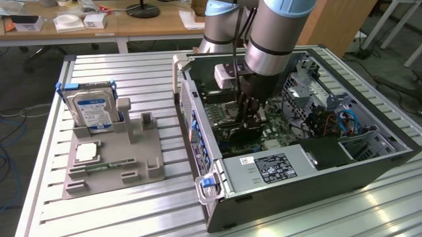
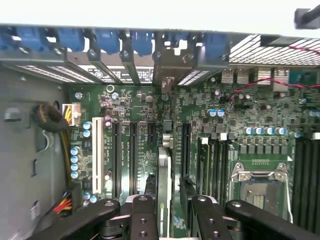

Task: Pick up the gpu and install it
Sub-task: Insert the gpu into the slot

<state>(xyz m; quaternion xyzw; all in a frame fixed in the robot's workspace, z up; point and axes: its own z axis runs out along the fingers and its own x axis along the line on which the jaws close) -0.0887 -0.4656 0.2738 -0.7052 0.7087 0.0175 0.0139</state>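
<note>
Gripper (image 2: 165, 212) is down inside the open case (image 1: 369, 163), black fingers (image 2: 142, 215) pinching the gpu (image 2: 163, 180), a thin flat card seen edge-on, upright over the green motherboard (image 2: 250, 115) by the long dark slots (image 2: 132, 155). Boxy silver drive (image 1: 92, 111) sits outside in the grey holder (image 1: 142, 158).

No print can be read on the hard drive (image 1: 94, 109) label except "WD", or on the power supply (image 1: 272, 168) label.

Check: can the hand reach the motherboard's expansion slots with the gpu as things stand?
Probably yes. The hand is already inside the open case, holding the gpu edge-on just over the motherboard. In the wrist view nothing lies between the card and the slots; the cables sit off to one side.
</note>
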